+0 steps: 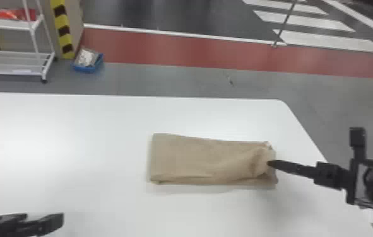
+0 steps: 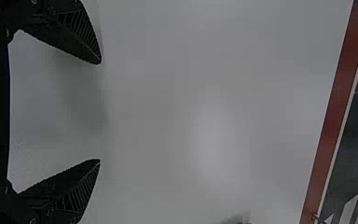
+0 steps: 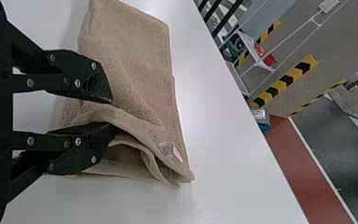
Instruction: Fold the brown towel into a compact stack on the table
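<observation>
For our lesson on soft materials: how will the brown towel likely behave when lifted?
The towel looks floppy: its end bunches at the right hand. Its fuzzy surface probably resists slipping. Its open-edged layers might spread apart if lifted.

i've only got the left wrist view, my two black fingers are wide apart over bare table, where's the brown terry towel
Observer: In the head view the brown towel lies as a long folded strip toward the right side of the white table.
Operator: and the black right gripper
Observer: The right gripper is at the towel's right-hand end, with a fold of cloth between its fingers.
Operator: any label on the cloth
Observer: Yes, a small white label near a corner at that same end.
</observation>
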{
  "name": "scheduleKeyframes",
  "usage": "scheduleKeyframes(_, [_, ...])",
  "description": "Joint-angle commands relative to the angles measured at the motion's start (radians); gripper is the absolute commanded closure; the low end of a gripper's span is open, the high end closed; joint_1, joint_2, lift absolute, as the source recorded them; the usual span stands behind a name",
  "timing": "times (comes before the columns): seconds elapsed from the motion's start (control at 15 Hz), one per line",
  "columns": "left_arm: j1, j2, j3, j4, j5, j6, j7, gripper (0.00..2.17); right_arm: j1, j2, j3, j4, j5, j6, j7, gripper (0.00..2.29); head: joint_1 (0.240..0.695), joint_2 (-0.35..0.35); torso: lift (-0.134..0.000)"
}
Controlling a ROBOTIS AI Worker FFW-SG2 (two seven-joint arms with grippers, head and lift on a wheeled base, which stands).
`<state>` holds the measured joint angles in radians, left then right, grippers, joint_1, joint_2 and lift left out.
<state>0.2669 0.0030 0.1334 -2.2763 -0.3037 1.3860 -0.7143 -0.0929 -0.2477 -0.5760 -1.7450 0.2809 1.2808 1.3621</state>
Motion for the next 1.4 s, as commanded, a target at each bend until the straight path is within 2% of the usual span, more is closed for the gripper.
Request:
scheduleKeyframes(0.0, [0.000, -0.006, -0.002, 0.001, -0.002, 0.000, 0.000, 0.14, 0.016, -0.019, -0.033, -0.033, -0.008, 0.044, 0.005, 1.51, 0.695, -0.231, -0.124])
scheduleKeyframes(0.13, [-0.002, -0.006, -0.006, 0.001, -0.002, 0.000, 0.000, 0.14, 0.044, -0.042, -0.022, -0.036, 0.027, 0.059, 0.005, 1.50, 0.695, -0.248, -0.124])
scheduleKeyframes(0.2, [-0.003, -0.006, -0.008, 0.001, -0.002, 0.000, 0.000, 0.14, 0.059, -0.047, -0.013, -0.036, 0.066, 0.056, 0.005, 1.38, 0.695, -0.258, -0.124])
scheduleKeyframes(0.27, [-0.005, -0.006, -0.008, 0.001, -0.003, 0.000, 0.000, 0.14, 0.067, -0.047, -0.015, -0.033, 0.080, 0.035, 0.005, 1.09, 0.695, -0.269, -0.124])
scheduleKeyframes(0.33, [-0.006, -0.006, -0.008, 0.003, -0.005, 0.000, 0.000, 0.14, 0.068, -0.050, -0.038, -0.033, 0.061, 0.038, 0.005, 0.37, 0.695, -0.289, -0.124])
scheduleKeyframes(0.4, [-0.009, -0.006, -0.012, 0.006, -0.011, 0.000, 0.000, 0.14, 0.068, -0.050, -0.058, -0.036, 0.035, 0.047, 0.005, 0.00, 0.695, -0.296, -0.124])
scheduleKeyframes(0.6, [-0.011, -0.006, -0.034, 0.008, -0.020, 0.000, -0.002, 0.14, 0.039, -0.050, -0.078, -0.050, -0.005, 0.093, 0.005, 0.03, 0.695, -0.313, -0.124])
scheduleKeyframes(0.8, [-0.008, -0.006, -0.029, 0.004, -0.025, 0.003, -0.014, 0.14, -0.019, -0.071, -0.051, 0.025, 0.041, 0.087, 0.005, 0.04, 0.695, -0.318, -0.124])
scheduleKeyframes(1.0, [-0.006, -0.006, -0.031, 0.008, -0.023, 0.000, -0.016, 0.14, -0.065, -0.062, 0.013, 0.114, 0.084, 0.062, 0.005, 0.04, 0.695, -0.322, -0.124])
scheduleKeyframes(1.33, [0.005, -0.006, -0.011, -0.002, -0.023, 0.000, -0.022, 0.14, -0.128, -0.042, 0.111, 0.223, 0.161, 0.007, -0.011, 0.15, 0.695, -0.279, -0.124])
